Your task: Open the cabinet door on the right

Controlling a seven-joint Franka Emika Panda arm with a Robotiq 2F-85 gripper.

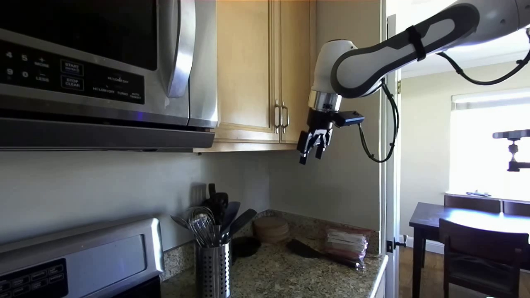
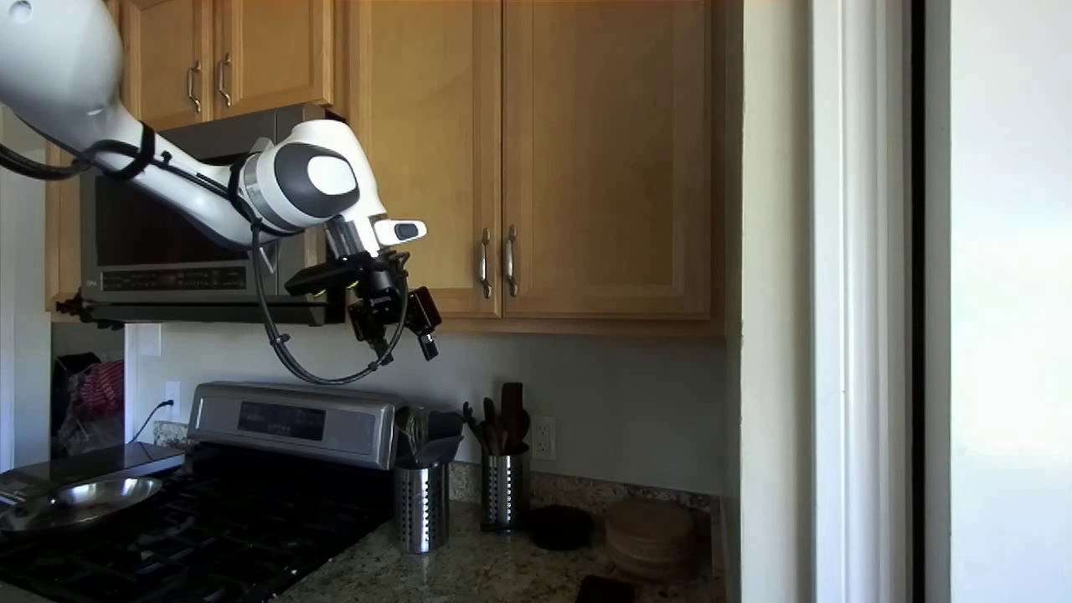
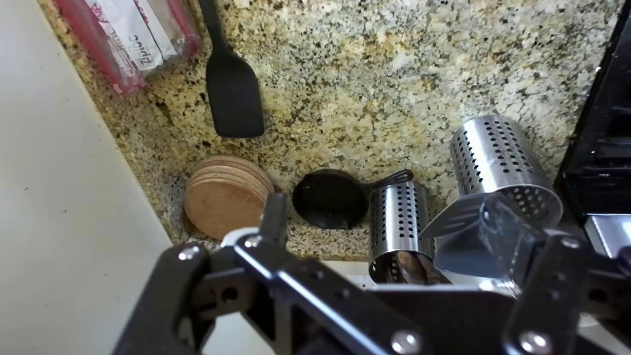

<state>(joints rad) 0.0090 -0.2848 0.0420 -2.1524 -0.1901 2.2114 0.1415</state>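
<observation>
I judge this the approach: in an exterior view my pincer [image 1: 311, 156] hangs wide and empty with the closed cabinet door [image 1: 296, 71] at its eleven o'clock, so next I should rise, tilt and straddle the handle [image 1: 287, 116].

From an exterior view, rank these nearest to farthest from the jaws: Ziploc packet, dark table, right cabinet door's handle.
1. Right cabinet door's handle: up and left.
2. Ziploc packet: below, on the counter.
3. Dark table: right, in the background.
</observation>
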